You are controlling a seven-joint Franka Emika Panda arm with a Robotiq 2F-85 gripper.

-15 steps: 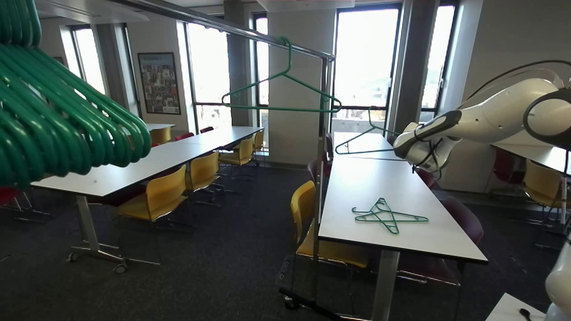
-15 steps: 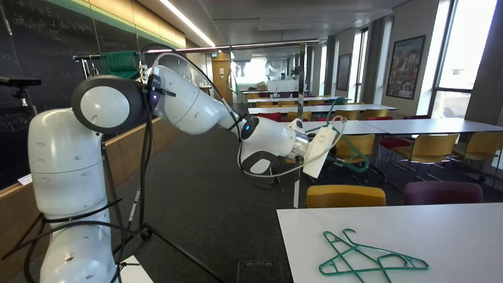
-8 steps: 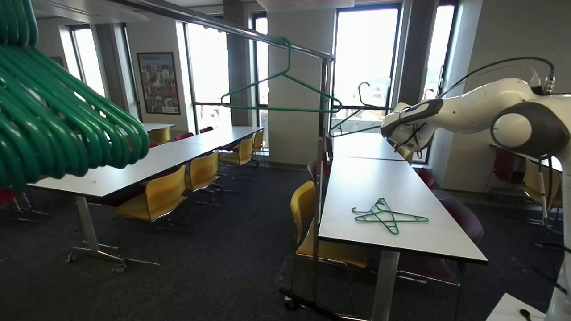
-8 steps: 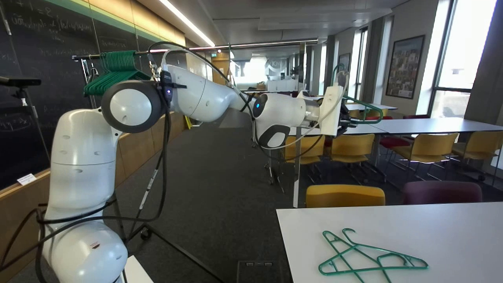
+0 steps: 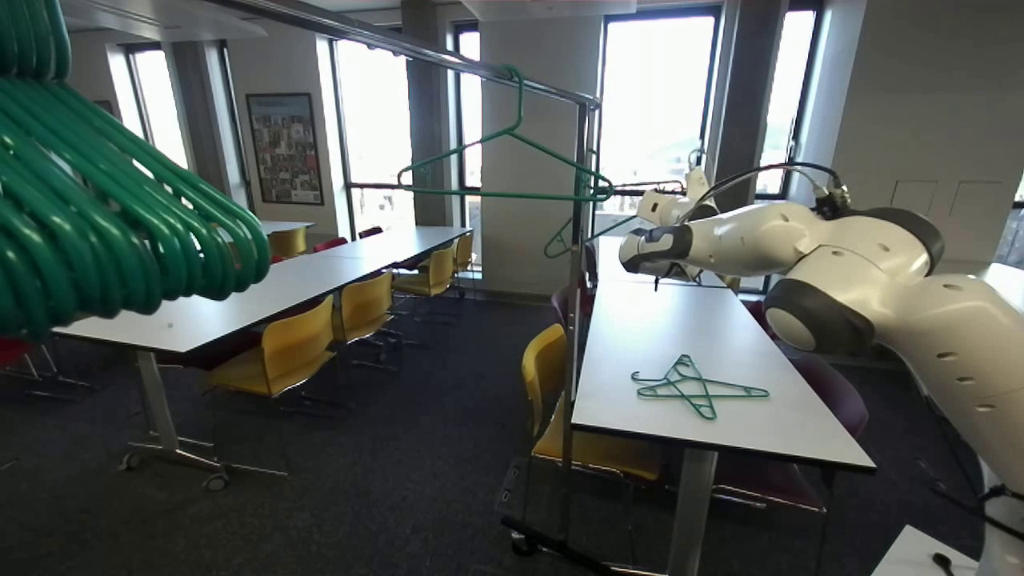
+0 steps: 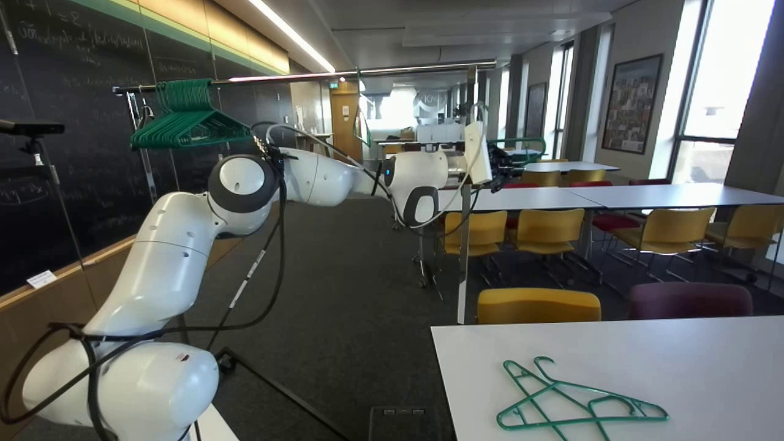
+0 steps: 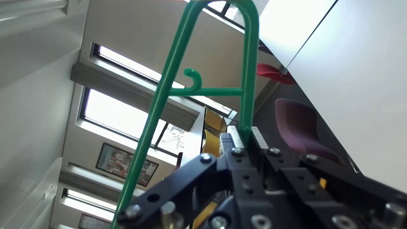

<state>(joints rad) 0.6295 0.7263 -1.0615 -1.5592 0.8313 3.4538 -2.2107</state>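
A chrome clothes rail (image 6: 422, 68) crosses a long, window-lined room, where a white robot arm (image 6: 168, 263) extends toward the rail's upright (image 6: 463, 269). A pale tabletop (image 5: 640, 320) stands nearby. A thick bunch of green hangers (image 6: 190, 122) crowds one end of the rail, hooked side by side, presumably to keep them together. Two crossed green hangers (image 6: 576, 421) lie flat just in from the tabletop's short edge, with no bar there to carry them, one hook facing the long edge beside a yellow chair (image 6: 539, 306). A lone green hanger (image 5: 496, 194) dangles by its hook near the rail's opposite end, bottom bar about level, apart from the bunch.

Aloft near the upright in both exterior views is a green plastic coat hanger (image 7: 219, 92), carried by the robot's hand (image 7: 246, 135), whose fingers (image 7: 234, 136) clamp narrowly around one slender rod. That thin rod likely offers the surest bite and leaves the rest of the frame free. The hanger's looped end points straight out from the fingertips, away from the arm; its long axis runs roughly level, back past the hand. A small inner hook (image 7: 198, 79) curls toward that looped end. Whether the frame touches the upright cannot be told from these angles.
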